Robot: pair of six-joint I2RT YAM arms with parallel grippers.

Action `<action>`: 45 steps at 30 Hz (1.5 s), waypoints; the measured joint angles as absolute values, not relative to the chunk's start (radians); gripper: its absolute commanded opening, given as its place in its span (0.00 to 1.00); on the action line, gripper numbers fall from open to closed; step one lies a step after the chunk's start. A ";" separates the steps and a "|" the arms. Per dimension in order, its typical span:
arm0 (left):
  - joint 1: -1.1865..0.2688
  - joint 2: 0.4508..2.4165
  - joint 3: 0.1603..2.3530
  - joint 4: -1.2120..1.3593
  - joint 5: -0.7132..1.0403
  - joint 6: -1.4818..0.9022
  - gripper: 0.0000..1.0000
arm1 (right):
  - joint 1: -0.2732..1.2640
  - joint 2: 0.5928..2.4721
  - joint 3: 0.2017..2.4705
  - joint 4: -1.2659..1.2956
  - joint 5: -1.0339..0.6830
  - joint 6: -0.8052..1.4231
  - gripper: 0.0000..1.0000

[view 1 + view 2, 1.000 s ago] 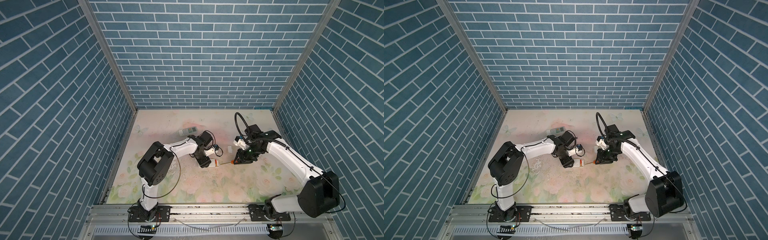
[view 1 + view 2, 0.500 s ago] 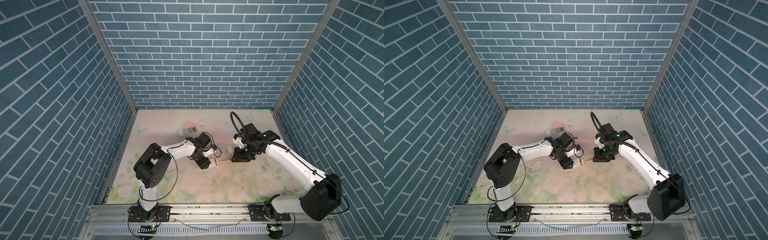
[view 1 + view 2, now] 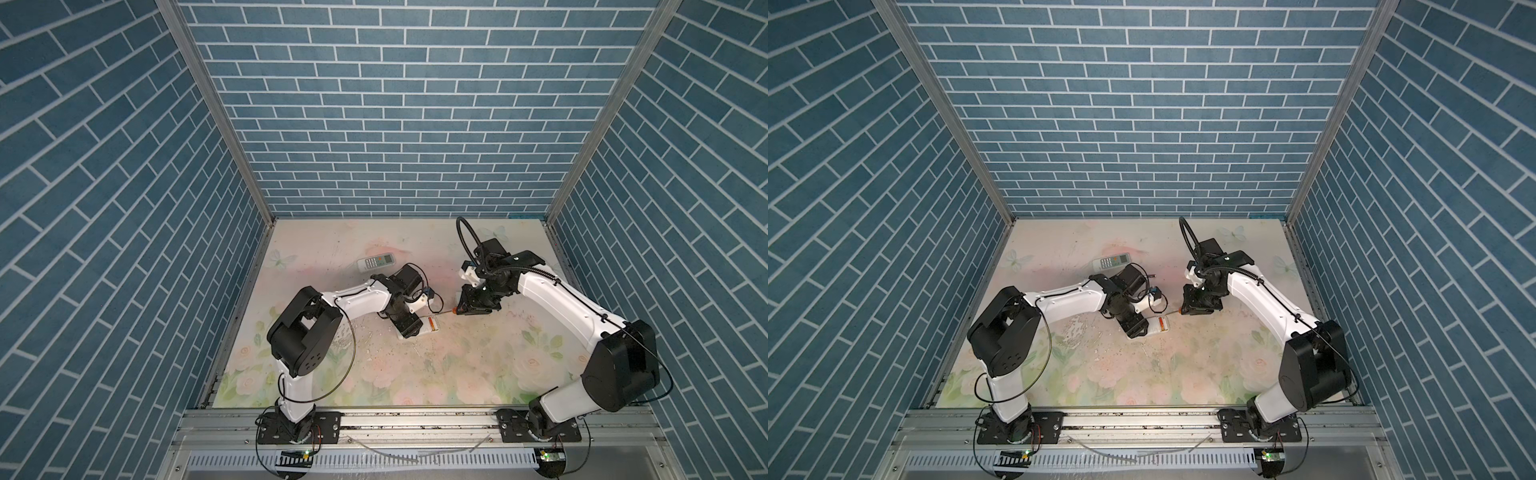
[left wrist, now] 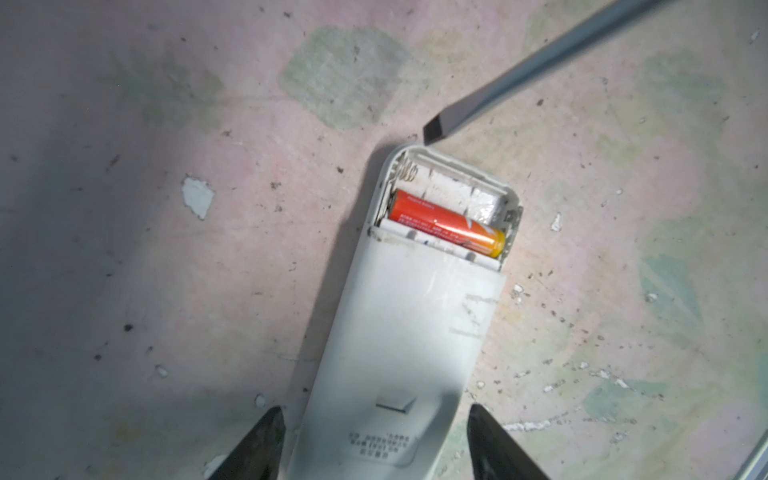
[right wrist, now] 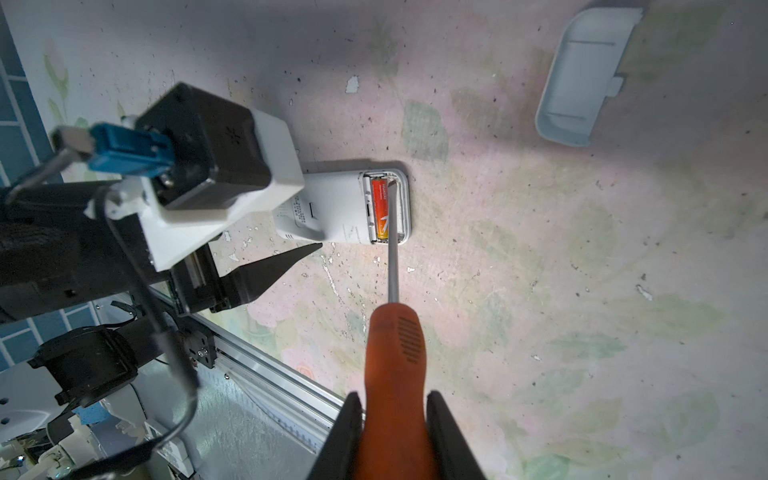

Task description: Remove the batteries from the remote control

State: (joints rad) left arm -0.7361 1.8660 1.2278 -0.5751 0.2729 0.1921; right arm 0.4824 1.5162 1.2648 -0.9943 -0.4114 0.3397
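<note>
On worktop (image 3: 478,365), remote (image 4: 407,332) face-down, one end cut off in left wrist view. Astride it, left pincer (image 4: 374,409) spread, clear of sides. Pinching screwdriver (image 5: 395,340) handle: right pincer (image 5: 392,399). Blade near orange battery (image 4: 446,222) seated in open compartment; contact unclear.

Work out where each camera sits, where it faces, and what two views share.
Top views: high in front, looking down at the table; left arm and right arm show whole.
Left wrist: on the left arm, facing the remote and battery; left gripper fingertips show.
Right wrist: behind the right gripper, looking along the screwdriver; left gripper shows.
Shared: both wrist views show the battery.
</note>
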 measured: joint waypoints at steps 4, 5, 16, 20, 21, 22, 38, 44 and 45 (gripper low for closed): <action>-0.736 1.816 1.237 -0.616 0.234 0.129 0.79 | 0.472 1.512 1.266 -1.000 -0.411 0.324 0.00; -0.736 1.800 1.239 -0.624 0.222 0.109 0.79 | 0.469 1.510 1.266 -1.002 -0.411 0.321 0.00; -0.892 1.510 1.122 -0.635 0.051 -0.298 0.58 | 0.441 1.478 1.267 -1.011 -0.395 0.305 0.00; -0.994 1.518 1.028 -0.584 0.027 -0.442 0.43 | 0.427 1.467 1.272 -1.009 -0.390 0.305 0.00; -1.011 1.530 1.012 -0.573 0.019 -0.472 0.43 | 0.423 1.464 1.275 -1.009 -0.389 0.305 0.00; -1.022 1.543 1.001 -0.560 0.014 -0.499 0.43 | 0.421 1.462 1.280 -1.010 -0.388 0.305 0.00; -1.030 1.732 0.975 -0.361 -0.015 -0.630 0.42 | 0.393 1.407 1.299 -1.013 -0.384 0.305 0.00; -0.984 1.732 0.966 -0.329 -0.025 -0.640 0.44 | 0.393 1.402 1.299 -1.013 -0.384 0.305 0.00; -0.972 1.732 0.965 -0.327 -0.027 -0.640 0.44 | 0.393 1.402 1.299 -1.013 -0.384 0.305 0.00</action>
